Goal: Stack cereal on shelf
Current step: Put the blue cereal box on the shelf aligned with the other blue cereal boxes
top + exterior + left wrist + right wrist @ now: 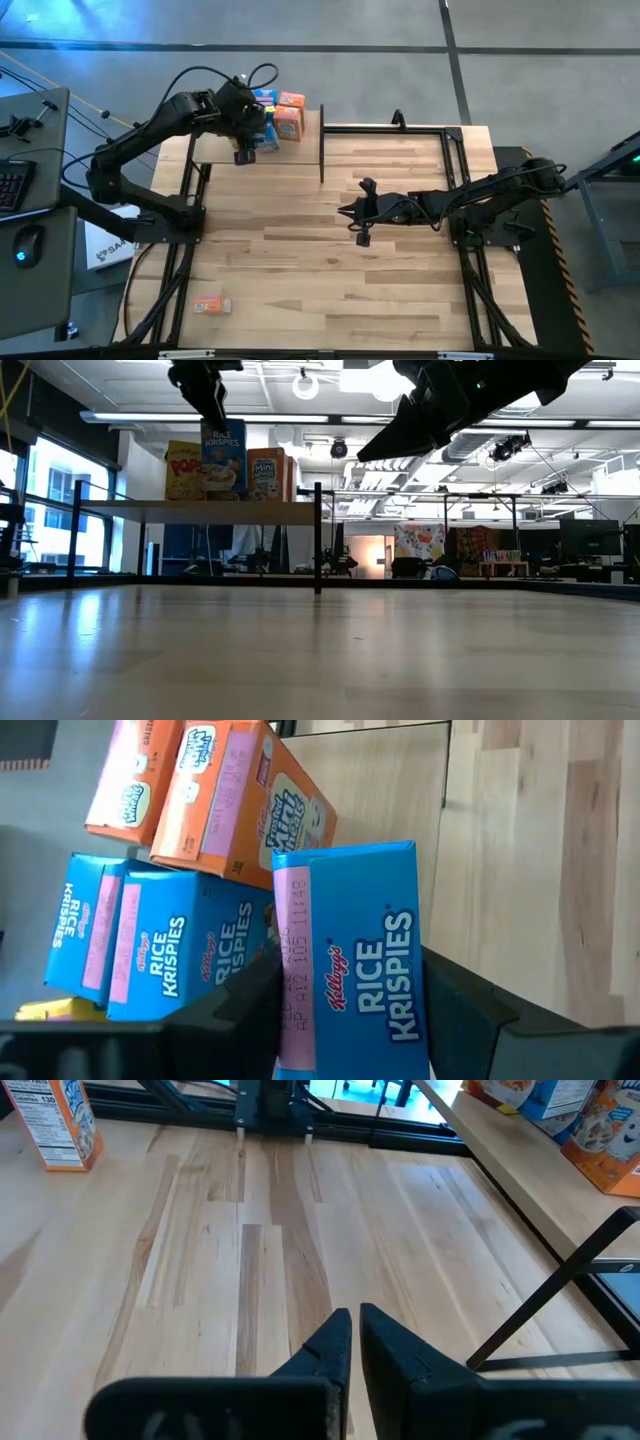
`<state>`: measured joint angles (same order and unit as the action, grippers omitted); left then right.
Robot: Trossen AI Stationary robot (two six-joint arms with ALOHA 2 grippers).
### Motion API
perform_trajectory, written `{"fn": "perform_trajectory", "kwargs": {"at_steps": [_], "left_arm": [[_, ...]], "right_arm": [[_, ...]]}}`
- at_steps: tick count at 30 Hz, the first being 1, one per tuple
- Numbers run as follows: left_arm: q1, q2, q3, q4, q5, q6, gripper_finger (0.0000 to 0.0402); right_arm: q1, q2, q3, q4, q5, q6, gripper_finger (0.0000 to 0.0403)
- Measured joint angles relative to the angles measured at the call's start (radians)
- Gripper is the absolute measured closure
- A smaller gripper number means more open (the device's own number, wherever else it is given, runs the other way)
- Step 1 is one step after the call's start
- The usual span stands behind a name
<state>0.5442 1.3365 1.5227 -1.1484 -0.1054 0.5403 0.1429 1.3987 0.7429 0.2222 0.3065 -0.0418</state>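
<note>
While the left gripper [350, 1020] is clamping a blue box [355, 960] reading "Kellogg's Rice Krispies" above the shelf [200, 512], two matching blue boxes [140, 945] and orange ones [235, 805] are standing there. Mid-table, the right gripper [350, 1342] is hanging pinched closed, holding nothing.

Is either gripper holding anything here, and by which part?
The left gripper holds a blue cereal box by its two sides, over the shelf. The right gripper holds nothing.
</note>
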Motion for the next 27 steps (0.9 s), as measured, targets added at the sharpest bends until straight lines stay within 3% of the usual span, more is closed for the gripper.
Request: {"fn": "perform_trajectory", "kwargs": {"at_steps": [17, 27], "left_arm": [[0.008, 0.047, -0.025, 0.005, -0.029, -0.015, 0.0214], [0.008, 0.046, -0.025, 0.011, -0.095, -0.012, 0.0144]], "right_arm": [[0.000, 0.000, 0.000, 0.000, -0.011, 0.008, 0.0389], [0.000, 0.000, 0.000, 0.000, -0.022, 0.008, 0.0389]]}}
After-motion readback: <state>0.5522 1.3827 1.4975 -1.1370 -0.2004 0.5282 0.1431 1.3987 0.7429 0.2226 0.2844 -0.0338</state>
